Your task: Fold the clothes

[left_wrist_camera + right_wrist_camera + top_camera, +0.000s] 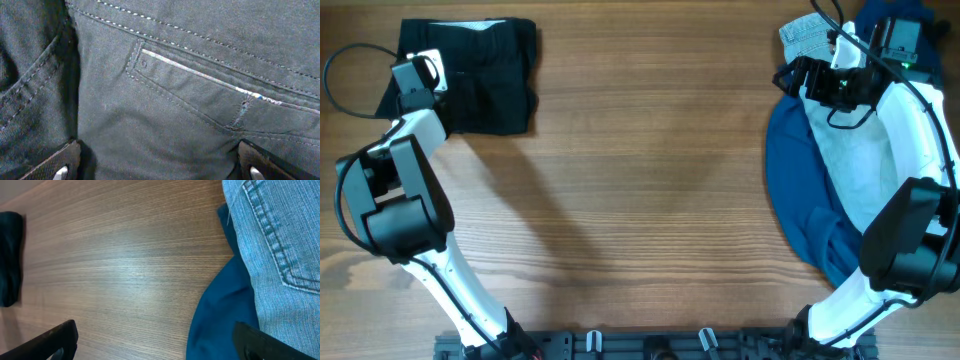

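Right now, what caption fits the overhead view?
Left gripper over black shorts; right gripper at denim shorts lying on dark blue garment.

One black shorts (485, 75), one denim shorts (855, 165), one dark blue garment (795, 170).

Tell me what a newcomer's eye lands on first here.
The black shorts sit folded at the far left corner of the table, with the open left gripper hovering close over them. Opposite, a dark blue garment sprawls along the right edge, with light-blue denim shorts partly on it.

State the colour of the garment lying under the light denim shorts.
The garment is dark blue; the overhead view shows it best.
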You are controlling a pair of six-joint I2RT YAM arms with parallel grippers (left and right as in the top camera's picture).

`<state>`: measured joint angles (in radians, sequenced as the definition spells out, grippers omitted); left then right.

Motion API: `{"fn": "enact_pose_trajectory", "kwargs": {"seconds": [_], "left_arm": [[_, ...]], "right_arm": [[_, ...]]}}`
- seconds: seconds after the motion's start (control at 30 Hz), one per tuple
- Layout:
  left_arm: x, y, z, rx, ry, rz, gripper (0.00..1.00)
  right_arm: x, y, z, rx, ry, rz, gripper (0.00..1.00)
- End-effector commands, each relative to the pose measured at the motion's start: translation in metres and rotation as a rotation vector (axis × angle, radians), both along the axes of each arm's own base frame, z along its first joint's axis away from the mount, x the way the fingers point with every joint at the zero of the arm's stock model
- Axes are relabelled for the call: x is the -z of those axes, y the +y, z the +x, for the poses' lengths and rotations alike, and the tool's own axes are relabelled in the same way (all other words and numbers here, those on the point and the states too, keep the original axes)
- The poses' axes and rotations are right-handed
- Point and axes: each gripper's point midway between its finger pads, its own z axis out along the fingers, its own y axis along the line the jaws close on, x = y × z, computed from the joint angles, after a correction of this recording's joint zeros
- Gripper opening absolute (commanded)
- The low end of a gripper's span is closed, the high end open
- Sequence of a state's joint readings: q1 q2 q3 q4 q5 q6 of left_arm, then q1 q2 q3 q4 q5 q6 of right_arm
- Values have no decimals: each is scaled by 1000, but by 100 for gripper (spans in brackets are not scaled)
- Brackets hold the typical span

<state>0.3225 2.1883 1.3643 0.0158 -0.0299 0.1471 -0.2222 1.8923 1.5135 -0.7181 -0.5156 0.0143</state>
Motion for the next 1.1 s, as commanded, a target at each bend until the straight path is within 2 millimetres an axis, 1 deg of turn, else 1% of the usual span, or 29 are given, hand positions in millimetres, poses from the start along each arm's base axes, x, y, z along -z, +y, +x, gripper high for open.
{"fn": "enact_pose_trajectory", "kwargs": {"seconds": [0.0,0.1,0.13,0.17,0.2,0.23,0.33,0.4,0.43,0.47,0.5,0.53,0.57,0.6,0.63,0.7,0.77,0.83,0.9,0.97,1.03,1.07], "left_arm": [[26,2,-8,-42,54,-2,100],[8,-12,1,-13,21,8,100],[-5,-15,6,-5,-4,15,100],[-22,-19,11,5,-36,24,100],[-51,-26,15,18,-81,36,100],[-67,-31,16,27,-101,41,100],[-130,-51,12,60,-177,58,100],[-166,-65,6,82,-223,66,100],[-184,-74,2,96,-246,70,100],[-205,-88,-5,120,-268,72,100],[-215,-99,-10,140,-272,69,100],[-222,-109,-15,157,-273,66,100],[-229,-124,-22,190,-266,56,100],[-233,-137,-28,219,-259,45,100],[-237,-160,-36,280,-247,16,100],[-238,-189,-47,360,-224,-24,100],[-237,-215,-57,420,-192,-44,100],[-234,-242,-70,479,-158,-54,100],[-234,-261,-82,501,-136,-82,100],[-237,-270,-94,482,-117,-131,100],[-241,-270,-104,456,-110,-163,100],[-240,-269,-108,456,-97,-162,100]], "right_arm": [[-13,3,3,-14,-38,-1,100],[-15,0,7,-14,-59,-20,100],[-16,-1,9,-15,-70,-22,100],[-18,-1,13,-15,-88,-27,100],[-20,-2,16,-25,-108,-38,100],[-23,-4,19,-31,-132,-52,100],[-30,-9,25,-22,-171,-85,100],[-38,-14,25,-23,-195,-131,100],[-44,-20,25,1,-205,-170,100],[-61,-26,22,18,-238,-215,100],[-73,-26,20,15,-267,-231,100],[-85,-26,17,16,-293,-242,100],[-106,-27,12,25,-333,-259,100],[-118,-26,7,28,-358,-266,100],[-138,-24,-2,32,-393,-272,100],[-155,-20,-17,31,-409,-273,100],[-164,-16,-31,30,-404,-272,100],[-168,-13,-49,14,-381,-278,100],[-170,-10,-61,9,-361,-280,100],[-174,-8,-72,30,-343,-258,100],[-173,-5,-84,50,-306,-233,100],[-171,-5,-87,52,-293,-229,100]]}}
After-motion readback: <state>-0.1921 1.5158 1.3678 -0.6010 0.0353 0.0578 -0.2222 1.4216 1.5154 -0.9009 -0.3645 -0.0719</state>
